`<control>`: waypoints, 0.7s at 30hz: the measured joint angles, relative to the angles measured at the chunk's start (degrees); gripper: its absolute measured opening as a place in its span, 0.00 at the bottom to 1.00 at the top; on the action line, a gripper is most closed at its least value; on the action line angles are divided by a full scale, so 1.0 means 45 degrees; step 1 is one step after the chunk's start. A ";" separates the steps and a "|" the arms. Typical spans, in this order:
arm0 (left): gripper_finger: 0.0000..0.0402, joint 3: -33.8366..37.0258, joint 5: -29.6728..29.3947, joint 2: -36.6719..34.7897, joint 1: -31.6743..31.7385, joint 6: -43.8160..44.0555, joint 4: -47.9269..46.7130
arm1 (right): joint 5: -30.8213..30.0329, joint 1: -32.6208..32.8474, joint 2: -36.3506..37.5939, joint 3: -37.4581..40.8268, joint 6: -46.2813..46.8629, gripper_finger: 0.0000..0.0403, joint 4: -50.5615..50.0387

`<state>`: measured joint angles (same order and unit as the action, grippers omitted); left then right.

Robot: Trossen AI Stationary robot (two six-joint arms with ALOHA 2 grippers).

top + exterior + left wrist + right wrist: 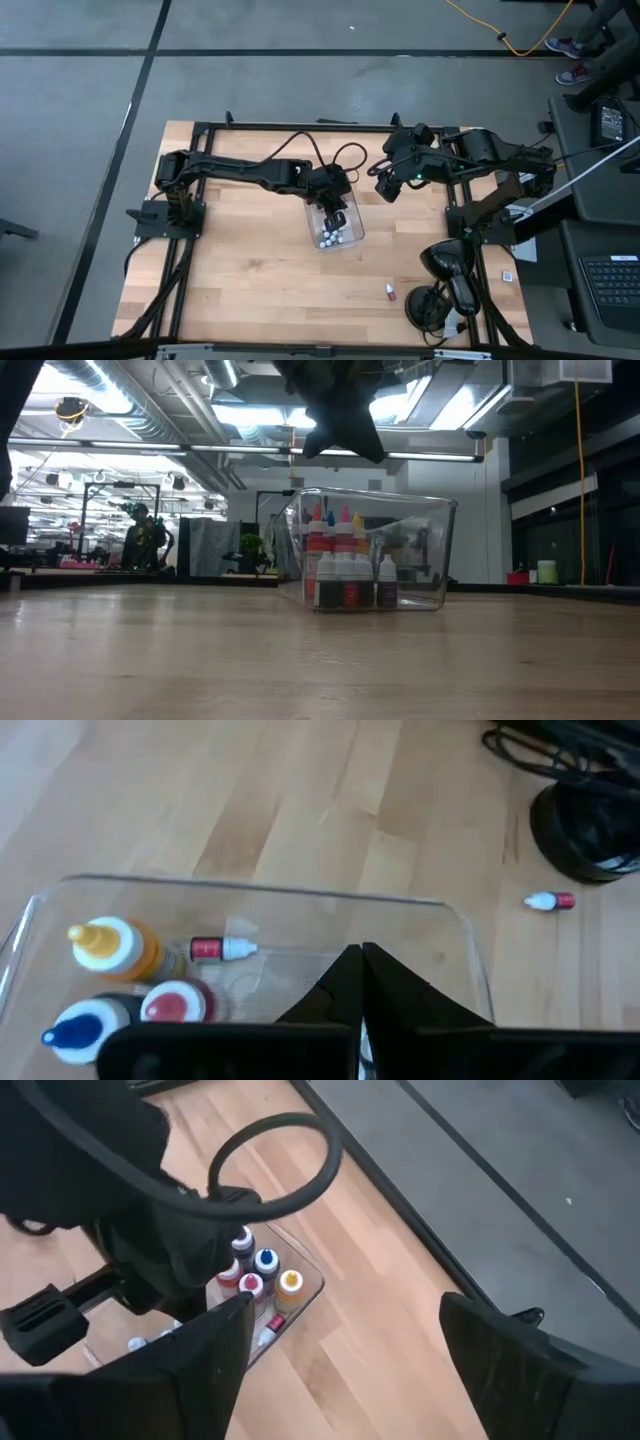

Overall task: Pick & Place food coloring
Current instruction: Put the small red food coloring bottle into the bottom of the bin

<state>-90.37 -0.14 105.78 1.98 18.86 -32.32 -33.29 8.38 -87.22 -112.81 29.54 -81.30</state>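
A clear plastic tray [338, 226] stands on the wooden table, and several small food coloring bottles [345, 572] stand upright in it. In the left wrist view I see an orange one [108, 946], a red one [175, 1004], a blue one [78, 1032] and a red bottle lying on its side [220, 948]. One more red bottle [390, 292] [551, 901] lies loose on the table near the near edge. My left gripper [360, 960] [337, 430] hovers shut above the tray. My right gripper [345, 1350] [386, 190] waits open, raised to the right of the tray.
Black rounded devices [446, 265] [428, 306] with cables sit at the table's near right corner, close to the loose bottle, and one shows in the left wrist view [590, 825]. A small white tag [507, 276] lies by the right edge. Bare wood [240, 270] spreads left of the tray.
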 joint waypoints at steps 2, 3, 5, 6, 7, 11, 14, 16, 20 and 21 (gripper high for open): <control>0.01 0.0000 0.0408 0.0000 0.0007 -0.0092 0.0234 | 0.0076 0.0000 0.0000 0.0000 -0.0017 0.79 0.0000; 0.02 0.0000 0.0708 0.0000 0.0010 -0.0104 0.0357 | 0.0081 0.0000 0.0000 0.0000 -0.0028 0.79 0.0000; 0.02 0.0000 0.1436 0.0000 0.0002 -0.0137 0.0582 | 0.0081 0.0000 0.0000 0.0000 -0.0037 0.79 0.0000; 0.03 0.0000 0.1826 0.0000 0.0000 -0.0245 0.0671 | 0.0081 0.0000 0.0000 0.0000 -0.0044 0.79 0.0000; 0.03 0.0000 0.2192 0.0000 -0.0001 -0.0391 0.0788 | 0.0077 0.0000 0.0000 0.0000 -0.0048 0.79 0.0005; 0.03 0.0000 0.3847 -0.0026 0.0045 -0.1154 0.1649 | 0.0073 -0.0002 0.0000 0.0000 -0.0053 0.79 0.0094; 0.03 0.0000 0.4401 -0.0089 0.0126 -0.1384 0.2484 | 0.0076 -0.0006 0.0000 0.0000 0.0015 0.79 0.0159; 0.04 0.0000 0.4394 -0.0183 0.0273 -0.1381 0.2618 | 0.0081 -0.0132 0.0000 0.0000 0.0141 0.79 0.0214; 0.12 -0.0002 0.4257 -0.0522 0.0808 -0.1373 0.2159 | 0.0086 -0.0504 0.0000 0.0127 0.0383 0.79 0.0204; 0.15 0.0000 0.4268 -0.0625 0.0936 -0.1370 0.2051 | 0.0105 -0.0585 0.0000 0.0182 0.0379 0.79 0.0204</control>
<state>-90.37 19.07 102.96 6.19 12.69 -23.09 -32.82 5.75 -87.22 -111.99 31.24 -80.38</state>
